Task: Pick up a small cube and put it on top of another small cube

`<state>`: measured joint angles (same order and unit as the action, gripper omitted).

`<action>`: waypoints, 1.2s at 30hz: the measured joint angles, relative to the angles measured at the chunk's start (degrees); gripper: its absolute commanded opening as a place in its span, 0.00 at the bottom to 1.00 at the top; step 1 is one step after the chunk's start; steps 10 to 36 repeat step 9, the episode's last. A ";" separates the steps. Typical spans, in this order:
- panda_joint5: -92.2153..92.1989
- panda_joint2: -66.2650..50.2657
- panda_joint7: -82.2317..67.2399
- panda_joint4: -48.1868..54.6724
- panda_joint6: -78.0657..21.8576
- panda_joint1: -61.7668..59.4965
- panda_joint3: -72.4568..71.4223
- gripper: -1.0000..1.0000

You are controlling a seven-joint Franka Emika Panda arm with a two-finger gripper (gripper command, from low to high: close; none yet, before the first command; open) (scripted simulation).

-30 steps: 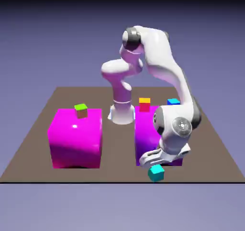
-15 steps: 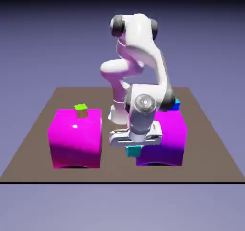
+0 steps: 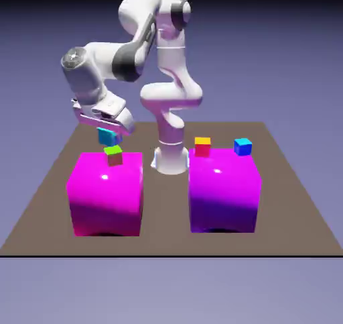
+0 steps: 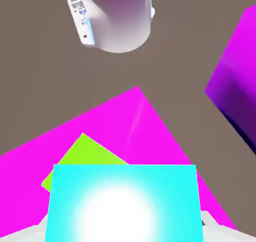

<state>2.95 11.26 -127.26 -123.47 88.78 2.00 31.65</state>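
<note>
On the flat brown table (image 3: 167, 212), toward its front edge: a big magenta block (image 3: 106, 198) and, apart, a magenta-purple block (image 3: 223, 195); nearer the far edge, a rounded white base (image 3: 171, 159).

Plain blue-violet backdrop (image 3: 295, 61), darkening to black along the top, 1 brown tabletop (image 3: 167, 215) before it

Gap between magenta block (image 3: 106, 198) and purple-shaded block (image 3: 224, 194) open.

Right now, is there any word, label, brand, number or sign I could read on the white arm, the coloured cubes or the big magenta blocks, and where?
None: no readable text shows on the white jointed robot arm, the coloured cubes or the big magenta blocks.
</note>
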 measured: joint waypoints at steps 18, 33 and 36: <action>0.26 0.23 0.09 -8.16 7.95 -0.25 0.25 1.00; 0.26 0.23 0.09 -8.16 7.95 -0.25 0.25 1.00; 0.26 0.23 0.09 -8.16 7.95 -0.25 0.25 1.00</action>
